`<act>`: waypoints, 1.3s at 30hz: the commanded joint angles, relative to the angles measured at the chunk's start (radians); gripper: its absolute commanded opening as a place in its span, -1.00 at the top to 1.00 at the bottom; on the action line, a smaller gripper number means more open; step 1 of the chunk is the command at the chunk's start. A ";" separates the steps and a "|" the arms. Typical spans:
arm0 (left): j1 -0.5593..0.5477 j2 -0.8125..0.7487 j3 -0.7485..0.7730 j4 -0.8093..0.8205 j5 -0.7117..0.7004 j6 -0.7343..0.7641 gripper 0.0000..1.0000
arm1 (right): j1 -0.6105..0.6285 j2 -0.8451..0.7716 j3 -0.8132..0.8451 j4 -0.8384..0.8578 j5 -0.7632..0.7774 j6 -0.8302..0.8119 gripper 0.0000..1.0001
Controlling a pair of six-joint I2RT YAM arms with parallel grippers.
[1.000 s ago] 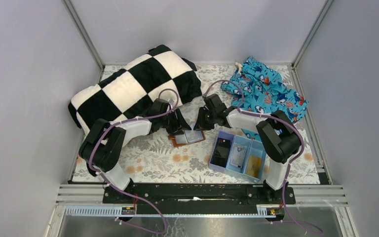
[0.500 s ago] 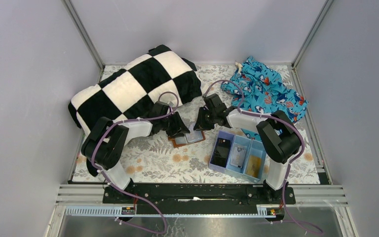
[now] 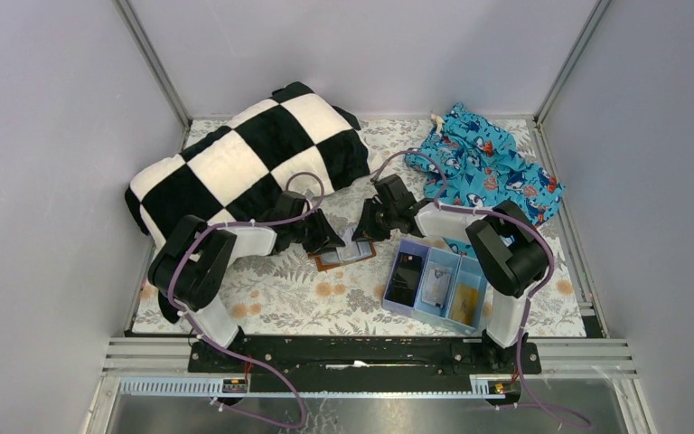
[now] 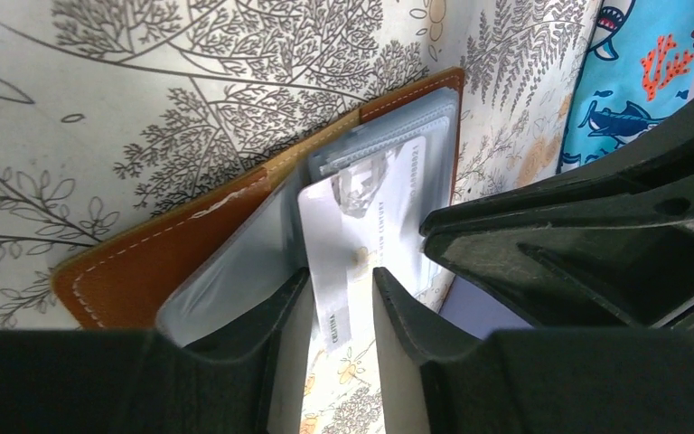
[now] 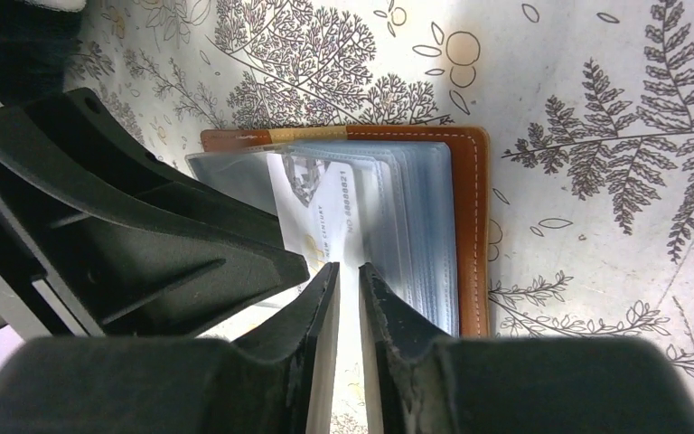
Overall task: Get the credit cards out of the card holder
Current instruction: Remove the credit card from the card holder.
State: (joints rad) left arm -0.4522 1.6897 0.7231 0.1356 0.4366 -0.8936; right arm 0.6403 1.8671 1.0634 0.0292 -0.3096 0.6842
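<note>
Pale credit card (image 4: 366, 221), in open card holder (image 4: 145, 271): at 12 o'clock, straddled by my left pincer (image 4: 334, 294), narrowly spread; right pincer (image 5: 345, 280), grip not discernible.

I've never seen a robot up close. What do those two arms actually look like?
The left arm and right arm match: smooth white shells between chunky black joints. A thin purple cable loops along each one. The jaws are pairs of matte black, wedge-shaped fingers. No markings are legible.
</note>
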 commanded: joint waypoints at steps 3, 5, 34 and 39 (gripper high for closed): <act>0.006 -0.047 -0.067 0.078 -0.015 -0.037 0.35 | -0.008 0.033 -0.036 0.041 -0.039 0.040 0.59; 0.008 -0.064 -0.079 0.078 -0.027 -0.035 0.36 | -0.009 0.034 -0.038 0.041 -0.036 0.040 0.60; 0.033 -0.066 -0.166 0.302 0.086 -0.090 0.47 | -0.013 0.024 -0.066 0.075 -0.072 0.053 0.61; 0.037 -0.083 -0.167 0.319 0.122 -0.117 1.00 | -0.013 0.013 -0.080 0.080 -0.073 0.054 0.60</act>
State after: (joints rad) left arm -0.4133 1.6535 0.5594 0.3584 0.4969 -0.9787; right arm 0.6205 1.8824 1.0168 0.1375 -0.3767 0.7418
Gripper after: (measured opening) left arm 0.046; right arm 0.197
